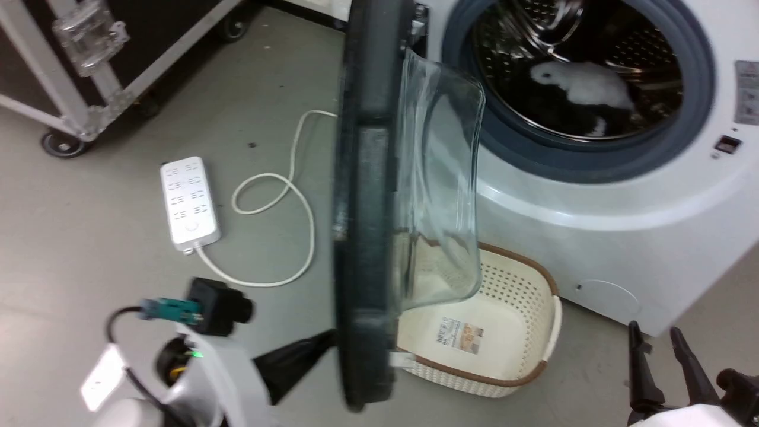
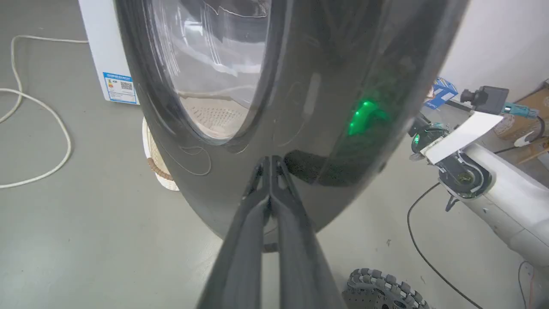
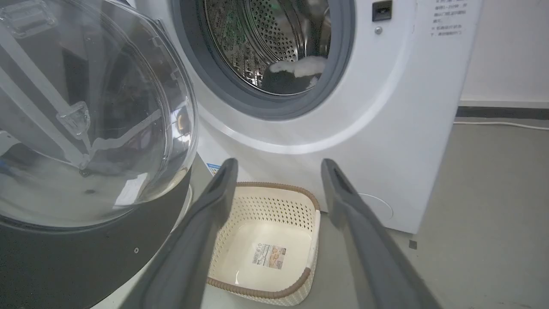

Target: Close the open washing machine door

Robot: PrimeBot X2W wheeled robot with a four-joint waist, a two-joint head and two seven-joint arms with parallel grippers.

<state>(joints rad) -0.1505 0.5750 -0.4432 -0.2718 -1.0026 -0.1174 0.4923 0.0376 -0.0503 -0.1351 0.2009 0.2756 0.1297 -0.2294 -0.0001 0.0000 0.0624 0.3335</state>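
Left gripper (image 2: pixel 271 162), fingers together, tips against the washing machine door (image 2: pixel 326 64) ahead; right gripper (image 3: pixel 279 166) hangs spread, empty; door's top is cut off.

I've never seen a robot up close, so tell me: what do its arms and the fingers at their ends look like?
Each arm is a smooth white shell ending in two long, tapering dark grey fingers: the left gripper and right gripper. By the left wrist sit a small black camera block, a teal plug, a looping black cable and a green light.
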